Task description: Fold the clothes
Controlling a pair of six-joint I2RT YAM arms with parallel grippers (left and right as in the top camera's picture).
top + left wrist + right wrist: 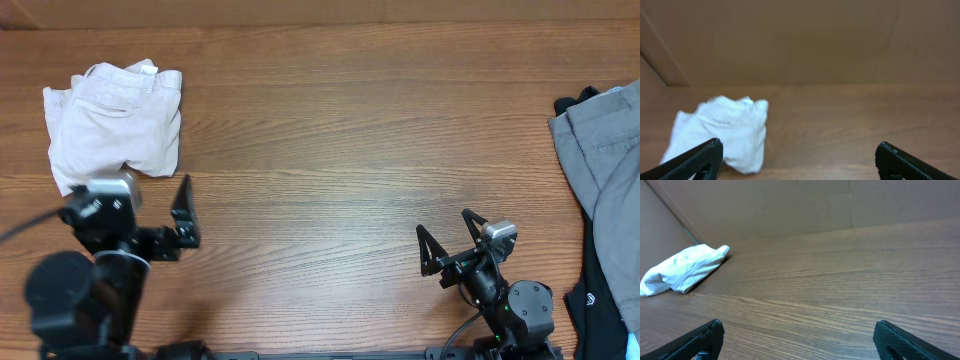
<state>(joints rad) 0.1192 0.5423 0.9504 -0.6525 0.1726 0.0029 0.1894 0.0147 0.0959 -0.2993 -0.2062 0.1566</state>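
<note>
The cream shorts point(115, 125) lie bunched in a compact bundle at the far left of the wooden table, a stitched pocket facing up. They also show in the left wrist view point(725, 132) and, small and far left, in the right wrist view point(685, 267). My left gripper point(140, 198) is open and empty, just in front of the shorts' near edge and not touching them; its jaws point(797, 157) are wide apart. My right gripper point(449, 235) is open and empty over bare table at the front right, its jaws point(797, 335) also wide apart.
A grey garment point(610, 150) lies at the right edge of the table, with a black garment with a small white logo point(595, 295) below it. A brown wall point(800, 40) stands along the table's far side.
</note>
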